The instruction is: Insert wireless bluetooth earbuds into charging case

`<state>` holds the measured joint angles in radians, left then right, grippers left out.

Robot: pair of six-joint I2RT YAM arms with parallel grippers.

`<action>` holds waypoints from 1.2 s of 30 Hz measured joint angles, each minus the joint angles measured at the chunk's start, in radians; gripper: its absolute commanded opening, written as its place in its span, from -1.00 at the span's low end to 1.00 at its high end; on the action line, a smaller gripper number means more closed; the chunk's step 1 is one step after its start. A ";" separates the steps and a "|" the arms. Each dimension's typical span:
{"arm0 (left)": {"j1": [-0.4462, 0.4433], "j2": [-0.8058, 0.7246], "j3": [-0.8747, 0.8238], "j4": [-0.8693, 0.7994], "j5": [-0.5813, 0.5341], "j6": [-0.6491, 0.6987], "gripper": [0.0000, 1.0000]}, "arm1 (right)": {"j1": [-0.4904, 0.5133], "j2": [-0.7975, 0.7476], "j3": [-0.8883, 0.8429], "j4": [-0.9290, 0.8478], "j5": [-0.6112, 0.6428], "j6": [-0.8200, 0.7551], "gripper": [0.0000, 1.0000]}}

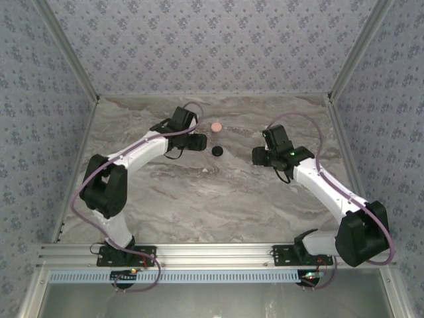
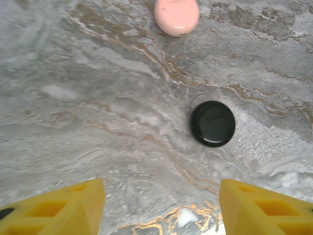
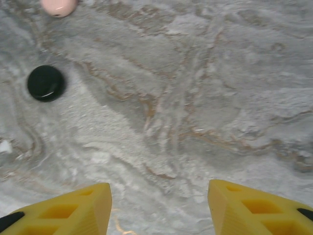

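Note:
A round glossy black charging case (image 1: 216, 151) (image 2: 212, 123) (image 3: 46, 82) lies shut on the marble table, and a round pink case (image 1: 216, 126) (image 2: 176, 16) (image 3: 58, 6) lies just behind it. The earbuds are out of view. My left gripper (image 1: 203, 142) (image 2: 161, 208) hovers just left of the black case, open, with bare table between its yellow fingers (image 2: 73, 208). My right gripper (image 1: 256, 157) (image 3: 160, 208) is a short way to the right of the black case, also open and holding nothing.
The marble table (image 1: 199, 199) is enclosed by patterned walls at the back and both sides. A metal rail (image 1: 212, 255) with the arm bases runs along the near edge. A small white speck (image 2: 186, 216) lies on the table between my left fingers.

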<state>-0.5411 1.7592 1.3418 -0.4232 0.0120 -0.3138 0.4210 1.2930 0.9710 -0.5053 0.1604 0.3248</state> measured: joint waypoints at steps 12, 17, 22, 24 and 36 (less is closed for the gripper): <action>0.019 -0.248 -0.259 0.035 -0.253 0.068 0.50 | -0.107 -0.051 -0.097 0.047 0.230 -0.004 0.31; 0.079 -0.330 -0.341 0.070 -0.325 0.072 0.64 | -0.168 -0.051 -0.139 0.091 0.252 -0.014 0.35; 0.126 -0.391 -0.412 0.097 -0.382 0.082 0.74 | -0.218 -0.052 -0.172 0.134 0.247 -0.029 0.40; 0.145 -0.422 -0.465 0.147 -0.392 0.097 0.75 | -0.247 -0.055 -0.200 0.193 0.218 -0.040 0.42; 0.315 -0.520 -0.765 0.459 -0.357 0.233 0.80 | -0.360 -0.062 -0.388 0.516 0.084 -0.175 0.50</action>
<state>-0.2260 1.2392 0.5770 0.0357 -0.3450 -0.0807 0.0612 1.2312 0.5827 0.0109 0.2443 0.1497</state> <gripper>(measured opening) 0.896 0.749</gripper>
